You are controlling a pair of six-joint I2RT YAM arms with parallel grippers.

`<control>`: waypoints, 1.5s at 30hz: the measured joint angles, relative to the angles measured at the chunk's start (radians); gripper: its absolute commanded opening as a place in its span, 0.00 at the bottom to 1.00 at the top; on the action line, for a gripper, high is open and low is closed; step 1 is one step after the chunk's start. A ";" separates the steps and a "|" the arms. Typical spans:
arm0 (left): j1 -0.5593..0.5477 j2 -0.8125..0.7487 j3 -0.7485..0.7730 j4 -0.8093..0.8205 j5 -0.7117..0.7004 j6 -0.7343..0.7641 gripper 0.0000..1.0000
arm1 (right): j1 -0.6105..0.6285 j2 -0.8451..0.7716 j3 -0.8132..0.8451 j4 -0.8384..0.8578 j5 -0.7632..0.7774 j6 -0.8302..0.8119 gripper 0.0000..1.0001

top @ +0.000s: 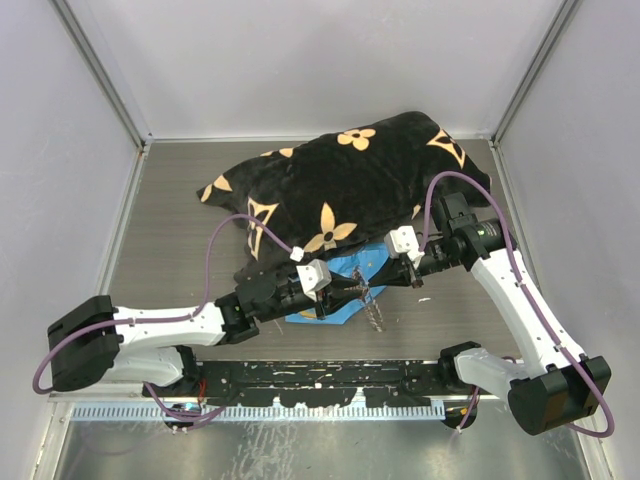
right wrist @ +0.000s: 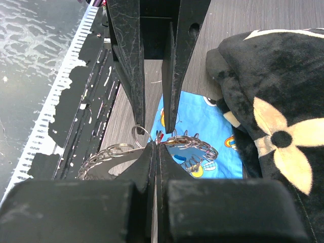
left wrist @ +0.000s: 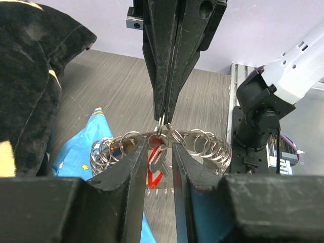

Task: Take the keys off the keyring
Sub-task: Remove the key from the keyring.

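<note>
Over the middle of the table (top: 170,240), in the top view, the left gripper (top: 348,291) and the right gripper (top: 377,284) meet nose to nose above a blue patterned cloth (top: 325,314). The keyring (top: 362,291) is a small silvery tangle between them. A black blanket with tan flowers (top: 350,180) lies heaped just behind. From here the keys are too small to make out.

In the left wrist view, the keyring shows as a loop of many linked wire rings, held up off the cloth. The right gripper comes down from the top, its jaws closed and pinching the loop's upper edge. The left gripper's own fingers (left wrist: 136,172) stand apart on either side of a red-headed key (left wrist: 154,171), which hangs from the loop in the gap. Whether either finger touches it I cannot tell.

In the right wrist view, the right gripper's fingers (right wrist: 151,162) are pressed together with the loop at their tips. The left gripper reaches in from the opposite side, jaws parted, with one small ring just by one tip. The loop hangs over the blue cloth, beside the blanket.
</note>
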 measured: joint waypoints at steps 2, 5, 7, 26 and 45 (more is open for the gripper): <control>-0.003 0.003 0.000 0.002 -0.001 0.000 0.28 | 0.000 0.000 -0.003 0.000 0.000 0.000 0.01; -0.007 0.008 0.002 0.003 -0.005 0.000 0.28 | 0.000 0.000 -0.006 0.001 0.000 0.000 0.01; -0.010 0.008 0.003 0.003 -0.008 0.000 0.28 | 0.000 0.000 -0.008 0.000 0.000 0.000 0.01; -0.027 0.012 0.037 -0.016 -0.054 0.000 0.24 | 0.000 -0.001 -0.009 0.001 0.001 0.003 0.01; -0.036 0.024 0.082 -0.095 -0.066 0.008 0.15 | 0.000 -0.011 -0.013 0.004 0.001 0.003 0.01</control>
